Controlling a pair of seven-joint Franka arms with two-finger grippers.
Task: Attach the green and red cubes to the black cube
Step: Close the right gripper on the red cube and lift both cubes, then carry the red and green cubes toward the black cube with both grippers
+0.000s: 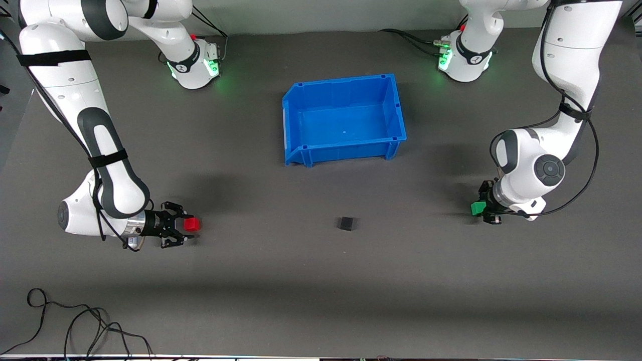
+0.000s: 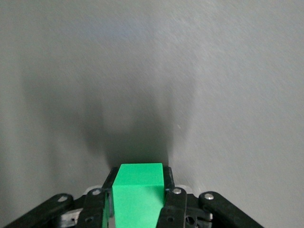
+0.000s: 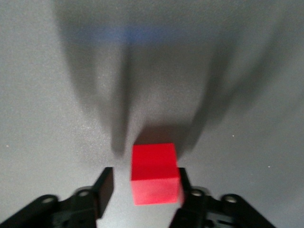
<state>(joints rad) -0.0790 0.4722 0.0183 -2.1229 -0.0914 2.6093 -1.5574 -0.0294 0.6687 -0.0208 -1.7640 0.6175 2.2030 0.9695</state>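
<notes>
- Left gripper [image 1: 482,209] sits low at the left arm's end of the table, and its wrist view shows both fingers [image 2: 174,205] pressed flat against the sides of the green cube [image 2: 138,197]. That looks like a firm, square hold.
- Right gripper [image 1: 181,231] is down at the right arm's end, fingers spread around the red cube [image 3: 154,173]. One finger [image 3: 183,183] is touching or very nearly touching the cube; the other finger [image 3: 105,189] stands clearly apart from it, so nothing is clamped here yet.
- Black cube [image 1: 346,223] rests alone on the dark table [image 1: 321,281], roughly midway between the two grippers and nearer the front camera than the blue bin [image 1: 396,113], which sits empty.
- My read of the step: secure the red cube, then bring both coloured cubes in to the black one.
- To do it well, the right gripper should centre itself before closing. With a gap on one side only, closing would probably shove or twist the cube.
- Close on flat opposite faces and keep one clean face pointing toward the black cube for mating.
- Lift only slightly, then approach level and slowly. The black cube is loose and will slide if pushed from one side.
- Pressing in from both ends together would let each cube brace the other.
</notes>
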